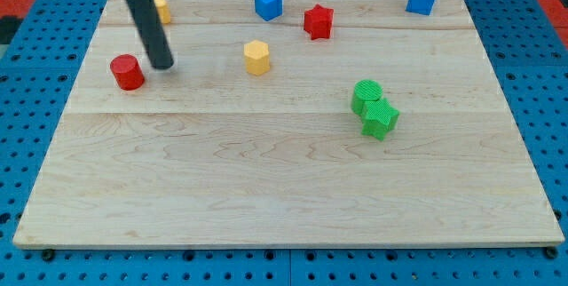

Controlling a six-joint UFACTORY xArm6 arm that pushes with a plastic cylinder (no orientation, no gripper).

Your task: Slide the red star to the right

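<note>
Closest to us, green star block (pixel 381 120) touches green cylinder (pixel 366 96). Chunky bright red star block (pixel 318 21) sits up top, untouched. My tip (pixel 162 66) holds nothing, just beside red cylinder (pixel 127 72).

Red star (pixel 318 21): small, flat on board nr view's top, centre-right; nothing touching it

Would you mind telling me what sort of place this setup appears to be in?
Probably a robotics lab bench. A wooden board lies on a blue perforated base, small coloured blocks such as the red star are scattered on it, and my tip rests beside the red cylinder.
</note>
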